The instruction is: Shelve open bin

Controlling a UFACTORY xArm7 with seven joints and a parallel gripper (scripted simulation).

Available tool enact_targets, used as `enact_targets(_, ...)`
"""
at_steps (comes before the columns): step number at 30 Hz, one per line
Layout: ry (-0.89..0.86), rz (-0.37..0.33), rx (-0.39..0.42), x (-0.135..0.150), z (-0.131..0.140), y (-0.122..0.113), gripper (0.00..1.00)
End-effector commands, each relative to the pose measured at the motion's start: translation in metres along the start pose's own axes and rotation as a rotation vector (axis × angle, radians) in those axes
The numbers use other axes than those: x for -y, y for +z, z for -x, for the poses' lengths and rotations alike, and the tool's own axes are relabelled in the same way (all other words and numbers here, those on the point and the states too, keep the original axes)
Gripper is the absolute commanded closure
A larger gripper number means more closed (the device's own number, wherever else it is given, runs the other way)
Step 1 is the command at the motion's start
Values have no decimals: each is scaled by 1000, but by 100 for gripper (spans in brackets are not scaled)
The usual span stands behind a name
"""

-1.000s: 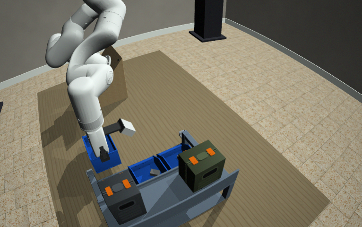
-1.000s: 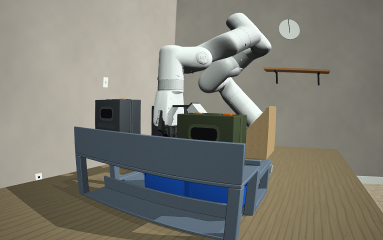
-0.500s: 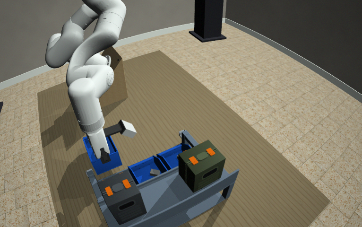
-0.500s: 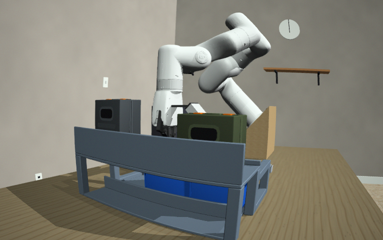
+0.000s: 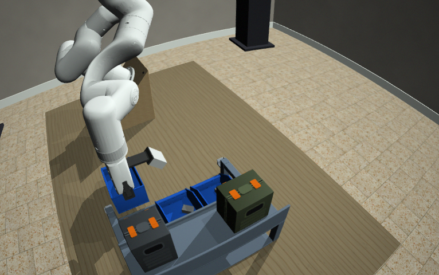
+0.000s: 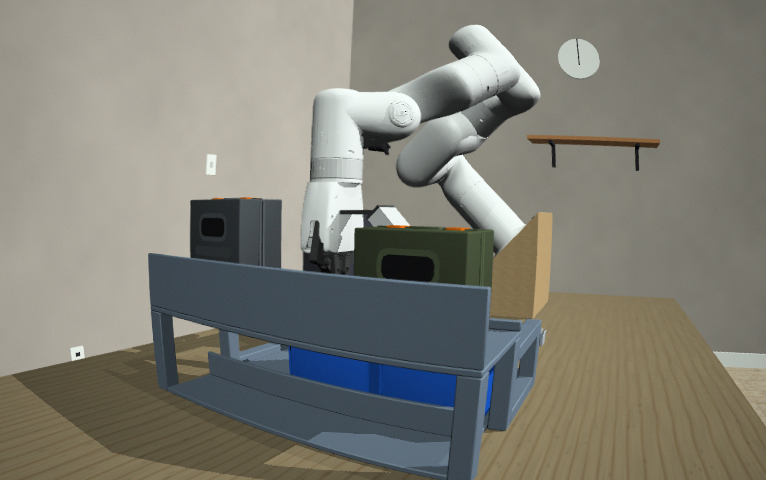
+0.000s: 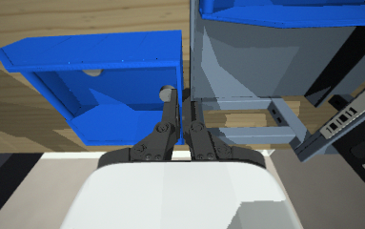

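Note:
My gripper (image 5: 128,195) (image 7: 181,99) is shut on the side wall of the blue open bin (image 5: 121,195) (image 7: 108,91), one finger inside and one outside. The bin is just in front of the left end of the grey shelf (image 5: 197,232) (image 6: 326,321), its held wall close beside the shelf's end frame (image 7: 238,121). Small grey parts (image 7: 167,92) lie inside it. Two other blue bins (image 5: 175,204) (image 5: 211,187) stand in the row on the shelf, the nearer one holding a grey part (image 5: 187,208). In the exterior view only the gripper's fingertips are hidden behind the shelf's board.
A dark grey case (image 5: 148,235) stands on the shelf's top board at the left end and a green case (image 5: 245,199) at the right end. A cardboard wedge (image 5: 139,95) stands on the table behind the arm.

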State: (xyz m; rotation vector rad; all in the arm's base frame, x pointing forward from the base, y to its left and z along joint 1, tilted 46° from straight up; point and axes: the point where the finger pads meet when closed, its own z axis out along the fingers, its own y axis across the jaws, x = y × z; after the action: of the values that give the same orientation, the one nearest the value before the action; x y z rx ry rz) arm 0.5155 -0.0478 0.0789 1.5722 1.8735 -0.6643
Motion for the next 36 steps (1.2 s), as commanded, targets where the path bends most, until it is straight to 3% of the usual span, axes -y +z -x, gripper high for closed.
enact_targets(1, 0, 5, 0, -8, 0, -2, 100)
enact_targets(36, 0, 5, 0, -30, 0, -2, 100)
